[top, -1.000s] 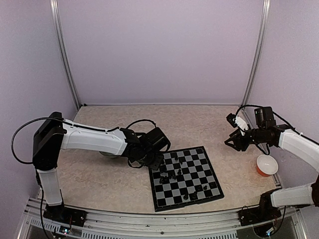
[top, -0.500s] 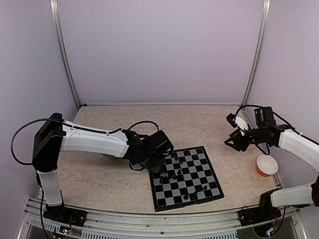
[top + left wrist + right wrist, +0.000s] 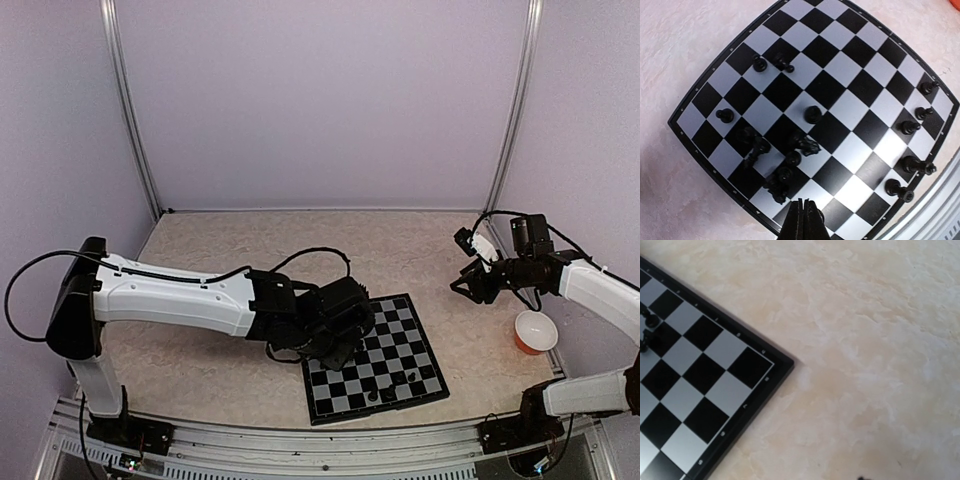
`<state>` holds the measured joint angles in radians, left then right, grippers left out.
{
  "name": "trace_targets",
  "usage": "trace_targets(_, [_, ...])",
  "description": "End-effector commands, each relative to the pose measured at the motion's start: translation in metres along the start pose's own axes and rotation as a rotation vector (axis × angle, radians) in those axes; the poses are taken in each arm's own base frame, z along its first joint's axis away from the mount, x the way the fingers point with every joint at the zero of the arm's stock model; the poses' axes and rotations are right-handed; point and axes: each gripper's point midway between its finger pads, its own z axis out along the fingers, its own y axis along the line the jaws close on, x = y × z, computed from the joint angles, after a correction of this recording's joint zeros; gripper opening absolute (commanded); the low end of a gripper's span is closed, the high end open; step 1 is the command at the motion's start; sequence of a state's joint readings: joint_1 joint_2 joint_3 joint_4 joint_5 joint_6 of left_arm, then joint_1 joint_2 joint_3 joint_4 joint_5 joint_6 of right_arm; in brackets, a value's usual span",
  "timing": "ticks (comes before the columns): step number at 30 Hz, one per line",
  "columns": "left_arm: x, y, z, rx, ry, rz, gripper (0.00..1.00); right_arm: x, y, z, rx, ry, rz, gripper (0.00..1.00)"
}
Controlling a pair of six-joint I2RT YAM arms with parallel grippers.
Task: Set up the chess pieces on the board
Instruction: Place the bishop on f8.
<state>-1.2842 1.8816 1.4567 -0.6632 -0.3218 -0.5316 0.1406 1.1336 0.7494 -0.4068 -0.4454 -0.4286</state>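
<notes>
The board (image 3: 398, 352) lies at the front centre of the table, and also shows in the left wrist view (image 3: 855, 75) and the right wrist view (image 3: 705, 385). Black chess pieces stand and lie on it: a jumbled cluster (image 3: 790, 157) near one corner, a row (image 3: 910, 127) along the opposite edge, and single ones (image 3: 812, 114). My left gripper (image 3: 804, 212) hovers above the board's edge by the cluster, its fingers pressed together with nothing between them. My right gripper (image 3: 468, 283) hangs over bare table, right of the board, open and empty.
An orange cup with a white inside (image 3: 536, 332) stands at the right edge, near the right arm. The left forearm (image 3: 180, 295) stretches low across the table's left half. Walls enclose the table on three sides.
My left arm has swung right, from beside the board's left edge to over the board. The right arm has not moved.
</notes>
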Motion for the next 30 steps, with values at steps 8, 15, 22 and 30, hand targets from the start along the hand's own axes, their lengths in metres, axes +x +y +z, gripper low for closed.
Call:
trace_targets(8, [0.019, -0.072, 0.001, 0.118, 0.048, 0.050, 0.03, -0.003, 0.002, -0.005, -0.012, -0.016, -0.003, 0.48])
trace_targets(15, [0.032, -0.085, 0.016, 0.135, 0.075, 0.059, 0.03, -0.002, 0.003, -0.005, -0.013, -0.017, -0.003, 0.48])
trace_targets(22, [0.038, -0.086, 0.028, 0.121, 0.092, 0.068, 0.03, -0.002, 0.004, -0.005, -0.017, -0.016, -0.003, 0.48])
trace_targets(30, [0.041, -0.090, 0.032, 0.131, 0.104, 0.074, 0.09, -0.001, 0.004, -0.004, -0.019, -0.013, -0.001, 0.48])
